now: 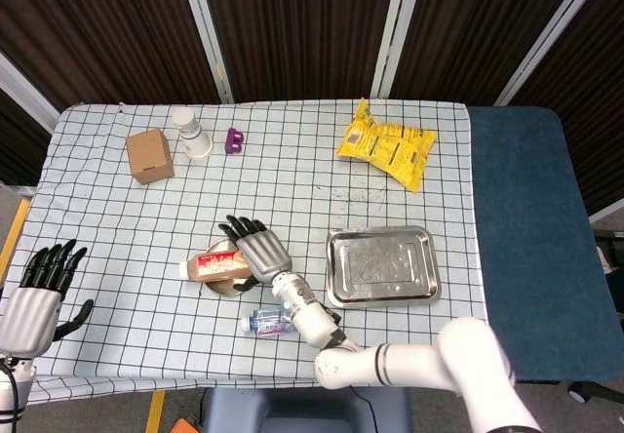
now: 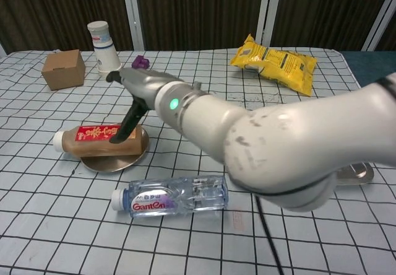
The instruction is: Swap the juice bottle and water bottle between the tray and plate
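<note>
The juice bottle, brown with a red label and a white cap, lies on its side across the round metal plate, cap to the left. Just above it my right hand hovers with its fingers spread; one dark finger reaches down to the bottle's top. The clear water bottle lies on the cloth in front of the plate. The metal tray is to the right. My left hand hangs at the table's front left corner, fingers apart, holding nothing.
At the back left stand a cardboard box, a stacked paper cup and a small purple object. A yellow snack bag lies at the back right.
</note>
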You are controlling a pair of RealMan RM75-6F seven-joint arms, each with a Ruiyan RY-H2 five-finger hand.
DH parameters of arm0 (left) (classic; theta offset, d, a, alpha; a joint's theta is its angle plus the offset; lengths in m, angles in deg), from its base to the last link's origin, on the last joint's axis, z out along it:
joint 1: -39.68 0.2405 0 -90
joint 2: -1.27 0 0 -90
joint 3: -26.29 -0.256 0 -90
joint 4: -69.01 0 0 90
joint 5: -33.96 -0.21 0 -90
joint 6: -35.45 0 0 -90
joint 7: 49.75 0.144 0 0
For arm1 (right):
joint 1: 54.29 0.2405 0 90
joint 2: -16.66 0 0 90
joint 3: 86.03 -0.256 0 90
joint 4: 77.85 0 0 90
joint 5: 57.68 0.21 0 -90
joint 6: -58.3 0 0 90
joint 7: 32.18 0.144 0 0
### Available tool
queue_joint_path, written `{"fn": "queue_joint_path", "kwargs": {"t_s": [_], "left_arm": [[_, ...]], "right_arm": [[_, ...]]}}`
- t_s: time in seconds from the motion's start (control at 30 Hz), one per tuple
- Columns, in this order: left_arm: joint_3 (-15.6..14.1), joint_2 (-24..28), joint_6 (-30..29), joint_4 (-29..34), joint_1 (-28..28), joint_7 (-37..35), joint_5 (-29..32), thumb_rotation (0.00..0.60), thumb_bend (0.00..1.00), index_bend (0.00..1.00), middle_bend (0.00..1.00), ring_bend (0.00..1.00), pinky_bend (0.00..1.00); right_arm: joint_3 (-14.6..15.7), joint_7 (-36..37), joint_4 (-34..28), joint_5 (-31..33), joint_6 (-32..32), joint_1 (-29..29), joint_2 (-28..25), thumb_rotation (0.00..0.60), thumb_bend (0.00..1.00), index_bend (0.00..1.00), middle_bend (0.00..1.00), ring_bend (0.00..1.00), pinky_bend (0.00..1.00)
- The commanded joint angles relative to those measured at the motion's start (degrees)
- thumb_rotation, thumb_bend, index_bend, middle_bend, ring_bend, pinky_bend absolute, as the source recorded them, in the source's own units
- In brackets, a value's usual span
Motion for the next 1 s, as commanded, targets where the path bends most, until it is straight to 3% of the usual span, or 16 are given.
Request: {"fn": "queue_joint_path", "kwargs": {"t_s": [0.03, 0.13, 0.2, 0.3, 0.37, 0.5, 0.67, 0.8, 1.0], "left_arm": [[-1.22, -0.88, 0.16, 0.68, -0.48, 0.81, -2.24, 0.600, 0.35, 0.00, 0.00, 0.00, 0.08], [-2.92, -1.12, 1.45, 2.58, -2.07, 0.89, -6.23, 0.600, 0.35, 0.00, 0.00, 0.00, 0.09], [-3.65, -1.36, 4.33, 3.97, -4.26, 2.99, -8.64, 0.600, 0.35, 0.00, 0.00, 0.00, 0.10], [-4.33, -1.90, 10.79, 7.66, -7.78, 5.38, -9.73, 0.600, 0.35, 0.00, 0.00, 0.00, 0.11], [-4.82, -2.29, 14.54, 10.46, -9.51, 7.32, -9.96, 0.600, 0.35, 0.00, 0.00, 0.00, 0.12], [-4.83, -5.50, 21.52, 13.90, -12.59, 12.87, -9.41, 0.600, 0.35, 0.00, 0.00, 0.00, 0.13], [-4.31, -8.40, 26.51, 15.54, -14.04, 17.65, -6.50, 0.600, 0.35, 0.00, 0.00, 0.00, 0.13], [-2.65, -15.96, 35.28, 17.41, -16.60, 27.49, 0.51, 0.600, 0.34, 0.00, 0.00, 0.00, 0.14], [-1.11, -23.19, 37.47, 16.39, -17.75, 36.07, 6.57, 0.600, 0.33, 0.00, 0.00, 0.00, 0.15]], "right_arm": [[10.11, 7.58, -23.69, -18.36, 13.83, -17.16, -22.59, 0.600, 0.18, 0.00, 0.05, 0.00, 0.16], [16.48, 9.62, -28.19, -26.16, 19.78, -24.29, -31.51, 0.600, 0.18, 0.00, 0.03, 0.00, 0.12], [22.25, 11.68, -28.58, -31.21, 24.87, -30.32, -36.08, 0.600, 0.18, 0.00, 0.03, 0.00, 0.11], [28.94, 16.56, -24.23, -38.11, 34.15, -39.42, -38.29, 0.600, 0.18, 0.00, 0.03, 0.00, 0.11], [31.16, 18.60, -20.42, -40.74, 38.48, -43.62, -38.64, 0.600, 0.18, 0.00, 0.03, 0.00, 0.11], [31.86, 25.30, -15.30, -42.81, 44.45, -49.62, -39.40, 0.600, 0.18, 0.00, 0.03, 0.00, 0.11], [30.85, 29.78, -12.66, -43.30, 46.09, -51.82, -40.02, 0.600, 0.18, 0.00, 0.01, 0.00, 0.10], [28.50, 34.90, -9.54, -41.93, 44.88, -53.04, -40.97, 0.600, 0.18, 0.00, 0.00, 0.00, 0.10], [27.07, 38.76, -9.45, -42.67, 42.51, -53.88, -42.58, 0.600, 0.18, 0.00, 0.00, 0.00, 0.10]]}}
